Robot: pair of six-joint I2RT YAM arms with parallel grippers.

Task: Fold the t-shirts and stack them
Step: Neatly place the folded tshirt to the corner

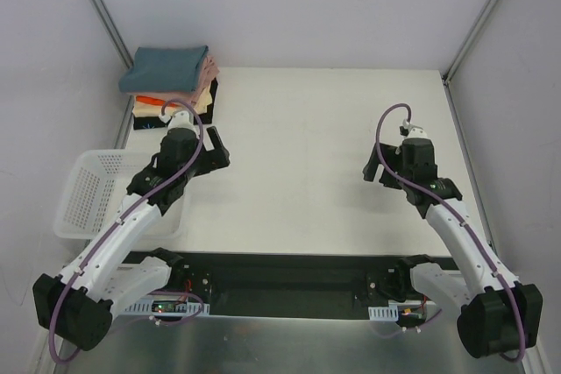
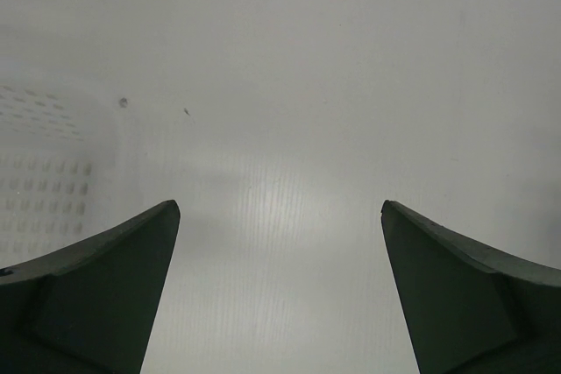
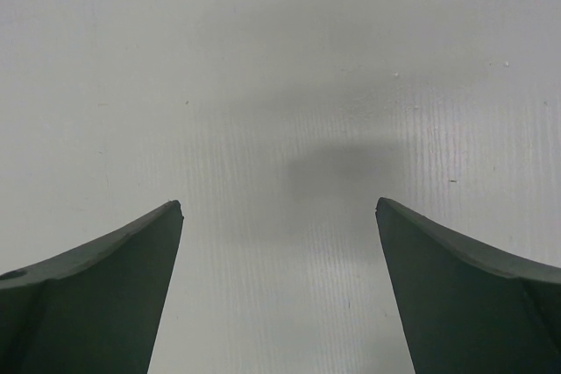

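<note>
Sitting at the far-left corner of the bench (image 1: 307, 129), the t-shirts (image 1: 171, 76) are lying folded in one stack, slate-blue on top with pink, cream and orange edges showing beneath. Left hand (image 1: 213, 153) is hovering near the stack, fingers spread wide, gripping nothing. Right hand (image 1: 375, 168) is hanging over bare bench, well apart from the stack and likewise released. White lattice basket (image 1: 88, 190) is sitting near-left, beside the left arm.

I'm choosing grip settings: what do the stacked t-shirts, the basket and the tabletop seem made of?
T-shirts: soft matte cloth, going by the rounded folds. Basket: probably white plastic, given its regular lattice holes. Tabletop: smooth off-white sheet, likely plastic; wrist views show faint parallel ribbing.
</note>
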